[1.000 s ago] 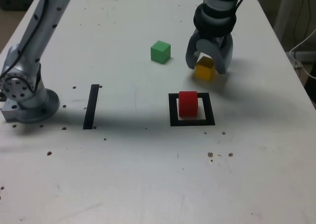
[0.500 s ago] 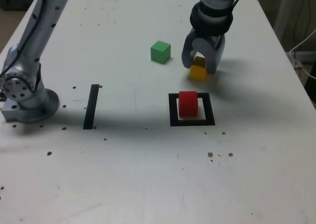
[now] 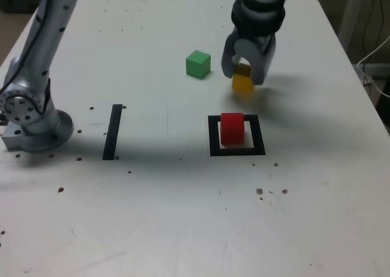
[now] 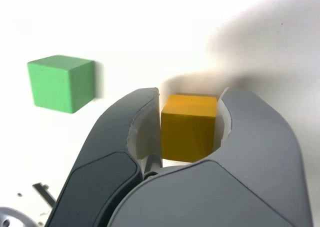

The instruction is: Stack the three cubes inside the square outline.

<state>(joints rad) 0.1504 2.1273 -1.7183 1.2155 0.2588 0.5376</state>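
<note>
Above the white table (image 3: 152,216), my gripper (image 3: 247,75) was clamped on the yellow cube (image 3: 242,85), near the green cube (image 3: 198,64); the red cube (image 3: 231,128) sat inside the square outline (image 3: 213,136). No writing showed.

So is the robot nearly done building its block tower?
Not yet, about a third. The red cube already sits inside the square outline, so the bottom of the tower looks done. The claw is shut on the yellow cube, which looks lifted off the table, likely heading for the red one. The green cube waits untouched on the table, so it goes on last.
</note>
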